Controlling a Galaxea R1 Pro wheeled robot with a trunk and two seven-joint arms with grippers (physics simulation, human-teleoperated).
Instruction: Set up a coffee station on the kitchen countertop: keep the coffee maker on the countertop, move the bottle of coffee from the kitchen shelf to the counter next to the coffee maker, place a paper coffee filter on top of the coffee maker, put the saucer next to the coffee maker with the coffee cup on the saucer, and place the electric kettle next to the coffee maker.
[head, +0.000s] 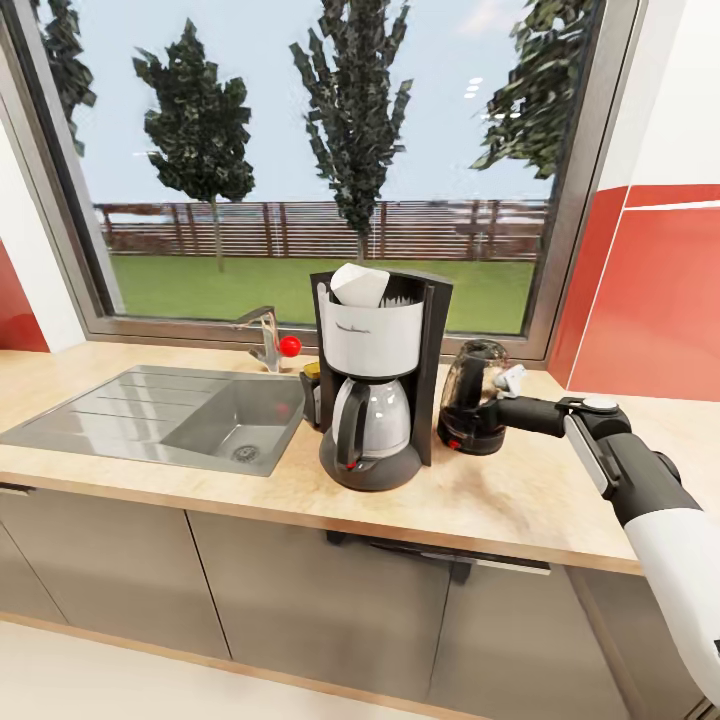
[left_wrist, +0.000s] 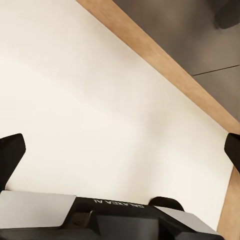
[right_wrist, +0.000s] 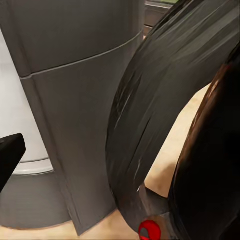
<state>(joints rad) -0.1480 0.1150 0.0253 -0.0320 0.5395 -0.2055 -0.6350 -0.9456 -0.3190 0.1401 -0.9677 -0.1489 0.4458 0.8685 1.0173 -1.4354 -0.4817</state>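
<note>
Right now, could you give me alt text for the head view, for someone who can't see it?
The robot's right gripper reaches the electric kettle standing beside the coffee maker on a kitchen countertop. A paper filter sits on top of it; a sink lies alongside, below a window.

Right arm: white and grey, reaching forward and inward from the lower right.
Right claw (head: 503, 392): black, level; finger spread cannot be judged.
Left claw (left_wrist: 120, 150): black fingertips (left_wrist: 10, 152) set wide apart, pointing down.

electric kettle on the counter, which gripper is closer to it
Right. The right gripper is at the electric kettle, beside the coffee maker. The left gripper hangs over pale floor by the cabinet base.
</note>
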